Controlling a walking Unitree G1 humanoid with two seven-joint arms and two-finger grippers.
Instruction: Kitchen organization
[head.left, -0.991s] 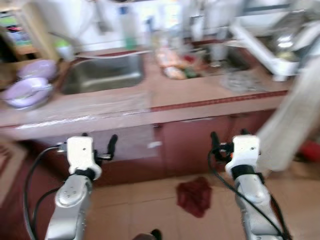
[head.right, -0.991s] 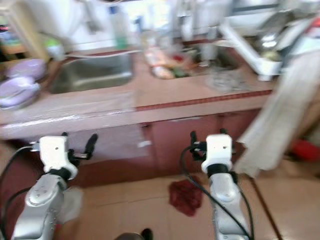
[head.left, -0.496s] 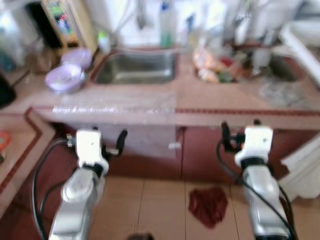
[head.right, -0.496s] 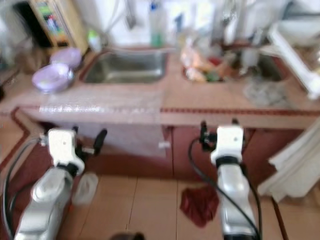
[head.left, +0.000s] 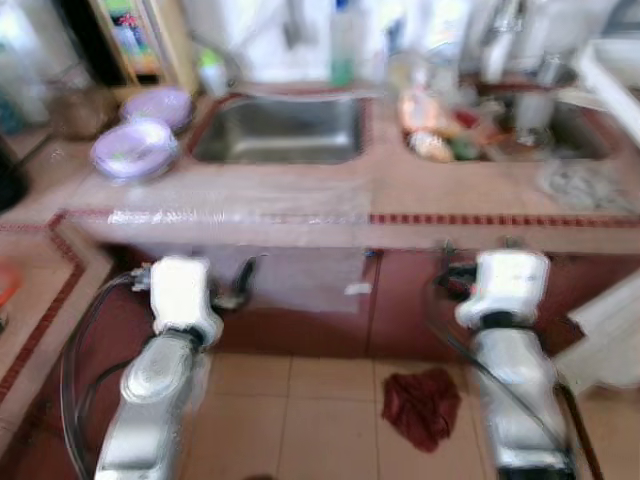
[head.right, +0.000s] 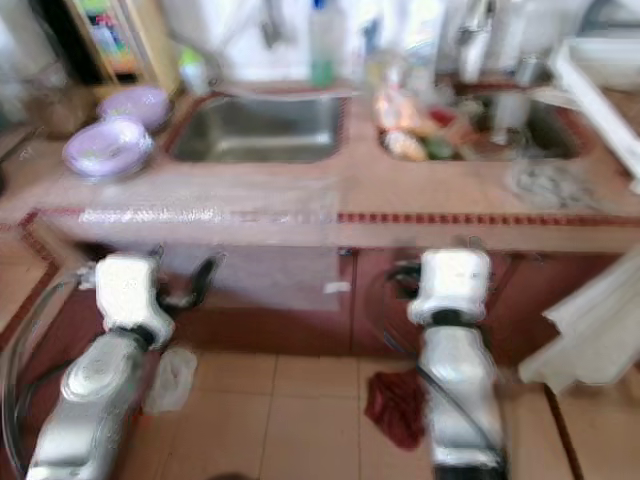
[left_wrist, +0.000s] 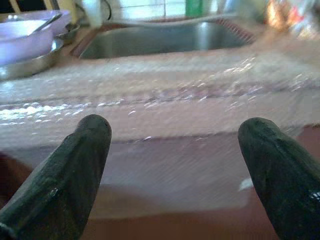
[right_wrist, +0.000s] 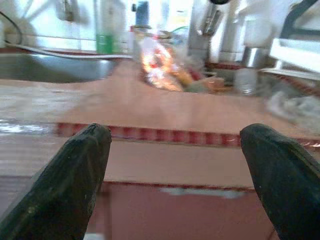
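Left gripper (left_wrist: 172, 155) and right gripper (right_wrist: 175, 165), fingers apart and empty, face the table (head.left: 330, 195). At 11 o'clock sit lavender bowls (head.left: 133, 148): probably light, slippery; grip a rim.

Frames blurred, I'm facing the pink tiled surface (head.left: 300, 200) with a dark red strip along its front edge. Landmark: steel sink (head.left: 280, 130), sunk into the surface, looks empty. Left of the sink, two lilac bowls (head.left: 135, 148) nested in metal dishes, one nearer, one behind it. Behind the sink's far edge, a clear bottle with green liquid (head.left: 345, 45), upright. Right of the sink, a heap of orange and green food in wrapping (head.left: 440, 125), details too blurred. Further right of the sink, a crumpled clear plastic sheet (head.left: 585, 185) flat on the surface. On the floor, below and right of the sink, a dark red rag (head.left: 420, 405), crumpled.
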